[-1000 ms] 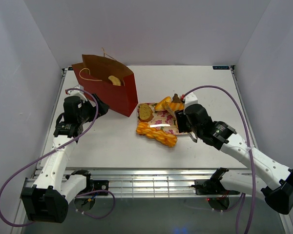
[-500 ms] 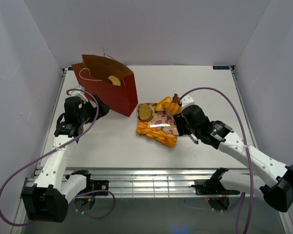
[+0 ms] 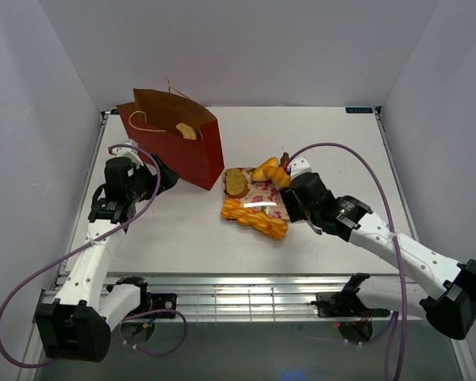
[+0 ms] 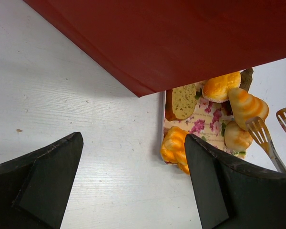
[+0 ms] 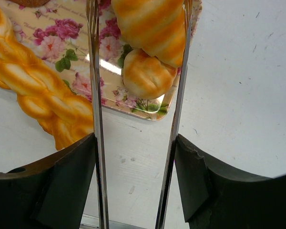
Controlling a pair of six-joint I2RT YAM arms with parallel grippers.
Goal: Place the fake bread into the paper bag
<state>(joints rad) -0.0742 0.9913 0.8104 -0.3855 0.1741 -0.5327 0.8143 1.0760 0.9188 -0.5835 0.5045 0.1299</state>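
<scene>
The dark red paper bag [image 3: 174, 147] stands at the back left with one pastry [image 3: 186, 131] inside; its side fills the top of the left wrist view [image 4: 181, 38]. My left gripper [image 3: 163, 176] is open and empty above the table beside the bag [image 4: 133, 157]. Several pastries lie on the floral tray [image 3: 262, 200]: a twisted loaf [image 3: 254, 220], a toast slice [image 3: 236, 182], rolls [image 3: 270, 171]. My right gripper [image 5: 136, 143] is partly open around metal tongs [image 5: 92, 71]. The tongs' arms straddle a striped roll [image 5: 150, 24] and a small roll [image 5: 145, 74].
The tray's front right corner [image 5: 157, 112] is just ahead of my right fingers. The twisted loaf [image 5: 38, 95] hangs over the tray's near edge. White walls close in the table on three sides, and a metal rail runs along the near edge [image 3: 246, 298].
My right arm has moved down a little, carrying the tongs lower over the tray and around the rolls. The left arm and the bag have not moved.
</scene>
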